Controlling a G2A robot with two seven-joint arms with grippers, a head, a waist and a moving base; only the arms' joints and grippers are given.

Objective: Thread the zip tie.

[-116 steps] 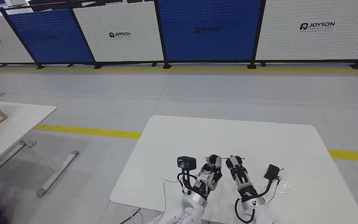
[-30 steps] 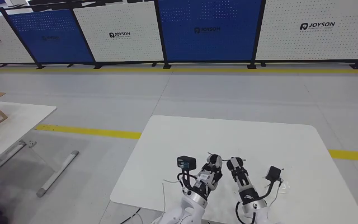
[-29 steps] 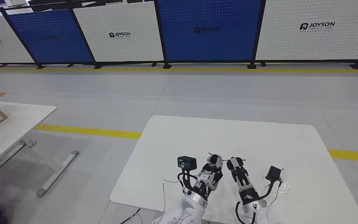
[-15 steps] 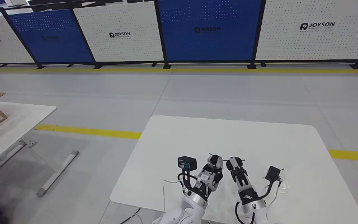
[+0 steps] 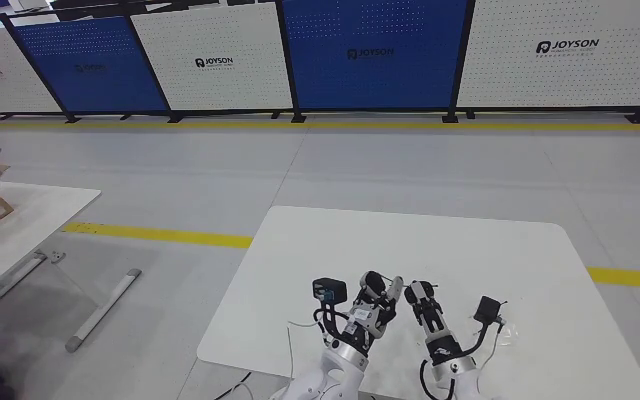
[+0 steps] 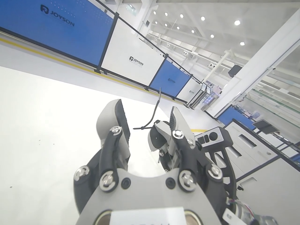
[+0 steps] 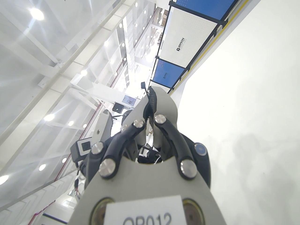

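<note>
Blue and white panels (image 5: 375,50) close the hall at the far side. The white surface (image 5: 330,240) lies in front of them, with both arms at its near edge.

Compared with half a second ago, the left hand (image 6: 147,108) has spread its fingers wide and has shifted a little to the left, away from the right hand (image 7: 150,94). Before, the two hands stood close together, tip to tip. The right hand has kept its place, with its fingers pressed together on the zip tie (image 6: 157,105). So the tie is now carried by this hand alone, in the air above the near part of the surface, between the two hands.

I judge that the left hand has let go of its end, either because the pass is finished or in order to take a new grip. Whether the tail already sits in the head is too small to tell, and I see no closed loop.

The tie comes out of the right fingertips in two parts. The long strap lies roughly level, its long axis running left to right with a light bend. The short end lies about level and points left, into the gap of the open left hand. It seems to bear the small square head.
</note>
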